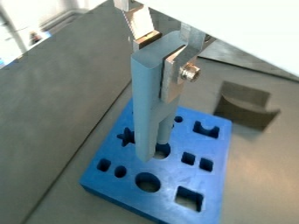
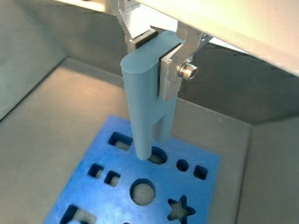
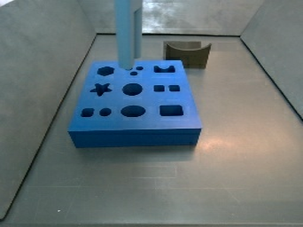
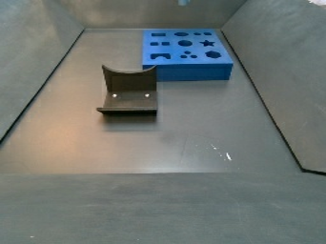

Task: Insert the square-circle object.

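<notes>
My gripper [image 1: 158, 57] is shut on the top of the square-circle object [image 1: 149, 105], a tall light-blue bar that hangs upright; both also show in the other wrist view, the gripper [image 2: 156, 54] on the bar [image 2: 146, 105]. The bar's lower end points down at the holes of the dark blue board [image 1: 100, 181], also seen in a wrist view [image 2: 208, 197]. In a side view the bar [image 3: 126, 35] stands over the far left of the board [image 3: 130, 136] and the gripper is out of frame. A long length of the bar shows above the board [image 4: 188, 72].
An olive-brown block with a curved notch [image 3: 187, 53] lies on the floor beyond the board; it also shows in a side view [image 4: 128, 91] and in a wrist view [image 1: 247, 103]. Grey walls enclose the floor on all sides.
</notes>
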Robot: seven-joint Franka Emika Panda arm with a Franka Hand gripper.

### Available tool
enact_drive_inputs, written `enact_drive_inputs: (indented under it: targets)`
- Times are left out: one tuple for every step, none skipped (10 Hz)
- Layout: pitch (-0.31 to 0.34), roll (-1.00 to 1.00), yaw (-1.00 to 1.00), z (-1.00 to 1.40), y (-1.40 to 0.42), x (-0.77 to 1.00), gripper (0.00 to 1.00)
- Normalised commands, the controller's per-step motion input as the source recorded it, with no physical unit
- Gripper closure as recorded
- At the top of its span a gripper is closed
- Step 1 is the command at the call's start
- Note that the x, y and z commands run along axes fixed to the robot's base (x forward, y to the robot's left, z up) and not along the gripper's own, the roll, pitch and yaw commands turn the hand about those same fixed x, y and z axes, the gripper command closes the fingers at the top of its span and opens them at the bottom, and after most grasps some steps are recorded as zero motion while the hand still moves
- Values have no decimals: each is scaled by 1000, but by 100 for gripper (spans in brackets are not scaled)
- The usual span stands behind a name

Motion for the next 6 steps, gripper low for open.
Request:
enact_drive_inputs:
  targets:
    - [-10, 0, -991, -280, 0, -209, 100]
    - [0, 17, -1000, -229, 0, -189, 100]
    - [0, 23, -1000, -214, 0, -166, 100]
    - [-3, 0, -1000, -274, 0, -180, 100]
    - [-16, 0, -997, -300, 0, -200, 100]
    - [0, 34, -980, -180, 0, -220, 100]
